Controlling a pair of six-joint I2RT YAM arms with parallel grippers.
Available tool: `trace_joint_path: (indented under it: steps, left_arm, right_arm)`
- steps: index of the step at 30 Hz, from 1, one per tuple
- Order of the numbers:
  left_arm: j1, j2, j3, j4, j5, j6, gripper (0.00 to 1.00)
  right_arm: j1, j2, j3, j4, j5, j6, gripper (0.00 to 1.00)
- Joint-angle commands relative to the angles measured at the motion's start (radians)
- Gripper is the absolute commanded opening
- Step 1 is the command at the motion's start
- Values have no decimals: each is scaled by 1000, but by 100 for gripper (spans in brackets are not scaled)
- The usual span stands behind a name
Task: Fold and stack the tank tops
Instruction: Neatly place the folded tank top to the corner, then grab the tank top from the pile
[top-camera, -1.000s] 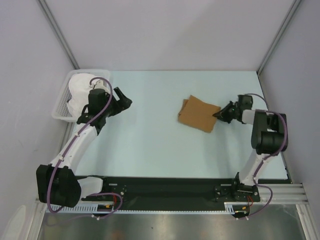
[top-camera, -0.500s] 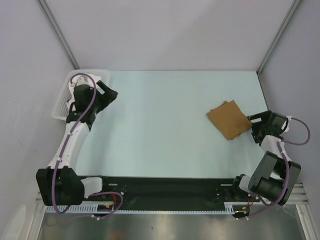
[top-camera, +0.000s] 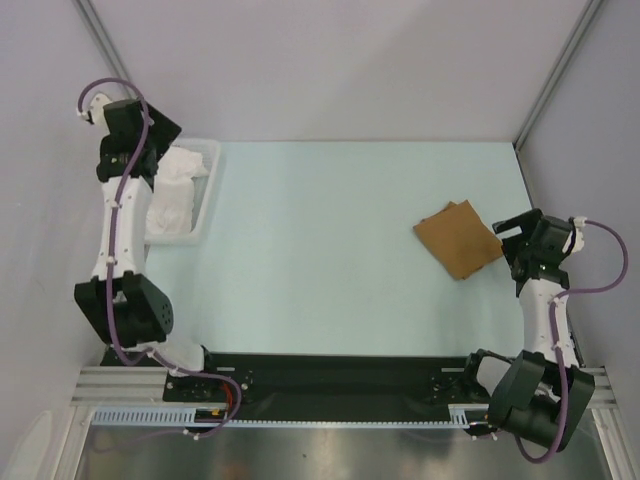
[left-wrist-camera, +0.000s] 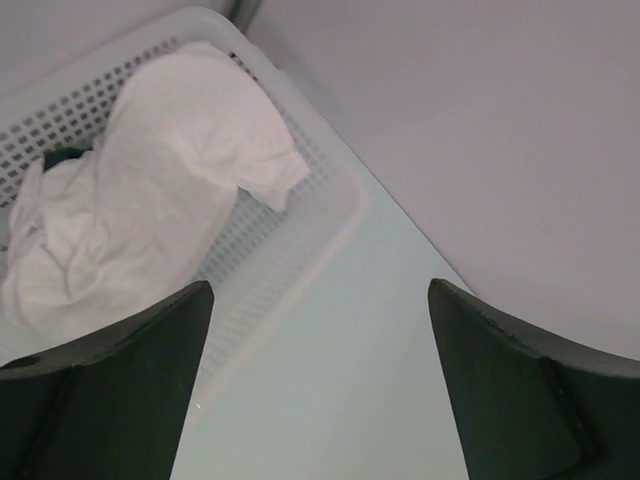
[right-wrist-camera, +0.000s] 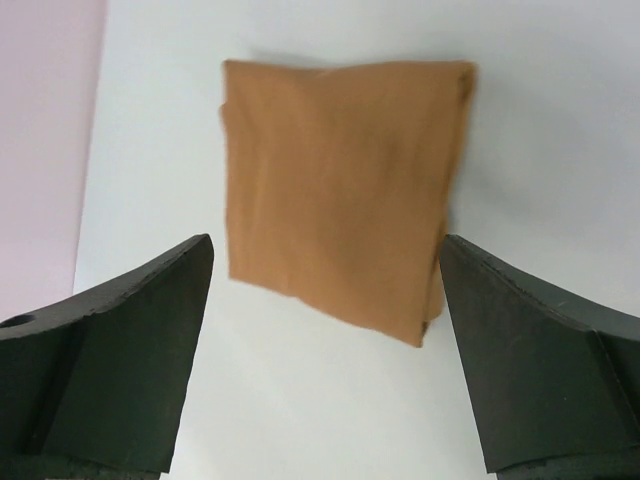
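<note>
Overall light: bright, even and diffuse, apparently from overhead.
Counter (top-camera: 330, 250): pale and evenly lit, no harsh glare; a faint sheen beside the basket (left-wrist-camera: 335, 205) in the left wrist view.
Shadows: soft and thin, along the top and right edges of the tan tank top (right-wrist-camera: 345, 190).
White tank top (left-wrist-camera: 150, 210): folds readable, brightest parts nearly washed out.
Left pincer (left-wrist-camera: 320, 390): fingers (left-wrist-camera: 110, 400) dark, soft-edged, out of focus.
Right pincer (right-wrist-camera: 325, 360): fingers (right-wrist-camera: 110, 360) blurred at close range; the tan cloth's weave is not resolved.
Top view: sharp at centre; the metal rail (top-camera: 330, 445) gives a dull reflection; corner posts (top-camera: 115, 65) splay outward, perhaps wide-angle distortion.
</note>
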Motion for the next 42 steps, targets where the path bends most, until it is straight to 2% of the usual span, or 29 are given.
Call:
trace_joint_path:
  steps: [1,6,9,12,14,16,17,21,23,26,29,33,36,37,39,40,41,42]
  left_arm:
    - [73,129,109,-149,-77,7,94]
    - [90,246,120,-103,-129,-8,96]
    - [108,361,172,-134,-139,-28,96]
    - [128,537,333,-256,-157,-42,96]
    - [128,679,498,-312,-181,-8,95]
    - [126,766,657,-379,-217,6,94]
    - [126,813,687,-379,-215,26,94]
    - [131,843,682,-269,-176,37,95]
    - [134,858,674,-243,-160,26,98]
    - [139,904,686,-211,-100,1,97]
    - [146,949,688,-182,-59,-29,94]
    - [149,1005,689,-146,10,-55,85]
    - [157,1042,688,-148,61,-89,68]
    - [159,1048,683,-145,76,-104,47]
    - [163,1045,674,-133,105,-109,20]
    - [162,1032,648,-122,105,-109,0]
    - [162,983,579,-69,110,-103,0]
    - [162,951,579,-36,115,-103,0]
  right_arm:
    - [62,-61,31,30,-56,-52,100]
    - [198,-87,60,36,-89,-103,100]
    - [251,-101,54,51,-100,-118,100]
    - [265,-116,33,76,-111,-115,100]
    - [269,-124,19,94,-125,-110,100]
    - [272,-133,4,114,-141,-107,100]
    - [277,-135,0,120,-145,-109,100]
    - [288,-140,-18,149,-149,-103,100]
    - [297,-130,-20,165,-158,-98,100]
    - [307,-118,-23,175,-155,-96,100]
    - [321,-110,-30,189,-154,-96,100]
    - [329,-110,-33,192,-145,-100,100]
    - [331,-115,-36,194,-142,-100,100]
    - [332,-116,-38,195,-142,-101,100]
    - [332,-117,-41,197,-138,-103,100]
    - [332,-117,-49,200,-137,-103,100]
    - [334,-115,-52,203,-141,-101,100]
    - [334,-112,-52,208,-145,-101,100]
